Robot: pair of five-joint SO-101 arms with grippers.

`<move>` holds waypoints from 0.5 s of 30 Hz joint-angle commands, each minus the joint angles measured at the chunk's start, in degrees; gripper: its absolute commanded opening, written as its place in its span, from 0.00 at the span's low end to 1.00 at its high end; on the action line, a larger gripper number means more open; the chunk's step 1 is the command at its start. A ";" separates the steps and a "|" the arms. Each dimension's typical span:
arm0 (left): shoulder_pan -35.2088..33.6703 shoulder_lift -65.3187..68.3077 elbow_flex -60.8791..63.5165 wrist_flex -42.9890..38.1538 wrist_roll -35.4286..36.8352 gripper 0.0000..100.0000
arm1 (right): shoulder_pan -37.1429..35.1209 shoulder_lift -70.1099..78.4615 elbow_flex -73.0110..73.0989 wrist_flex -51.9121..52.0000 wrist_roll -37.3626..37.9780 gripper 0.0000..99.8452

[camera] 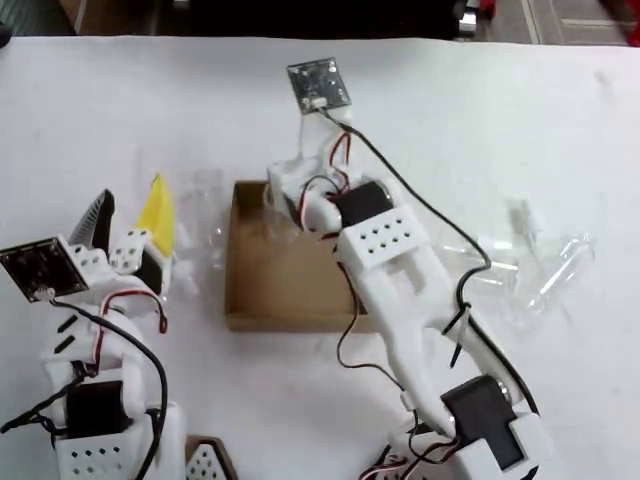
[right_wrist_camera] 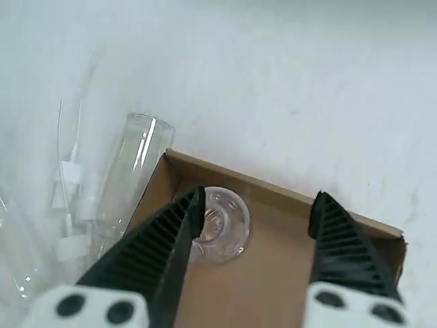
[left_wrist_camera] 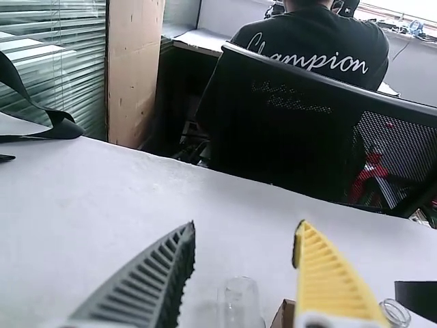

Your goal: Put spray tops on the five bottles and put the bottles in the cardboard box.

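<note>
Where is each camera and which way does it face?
High view: above the table, looking down at the cardboard box; both arms show.
Left wrist view: on left arm, facing across the table toward a chair; left gripper open.
Right wrist view: on right arm, looking down into the box; right gripper open.
Shared with high view: the box.

a white table (left_wrist_camera: 102,198) runs to a black mesh chair (left_wrist_camera: 307,130). behind stand a pale wooden panel (left_wrist_camera: 134,68), window blinds (left_wrist_camera: 48,61) letting in daylight, and what may be a desk (left_wrist_camera: 198,41) against a light wall (left_wrist_camera: 232,14).
</note>
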 commanded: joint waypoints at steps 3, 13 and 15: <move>0.57 -0.48 -0.62 -1.14 -0.62 0.22 | -2.51 -0.48 -3.16 0.22 -0.53 0.22; 0.57 -0.48 -0.62 -1.23 -0.62 0.22 | -2.59 3.30 -2.81 -0.75 -3.87 0.22; 0.57 -0.48 -0.62 -1.23 -0.62 0.22 | -2.42 3.21 -2.81 -0.75 -4.04 0.22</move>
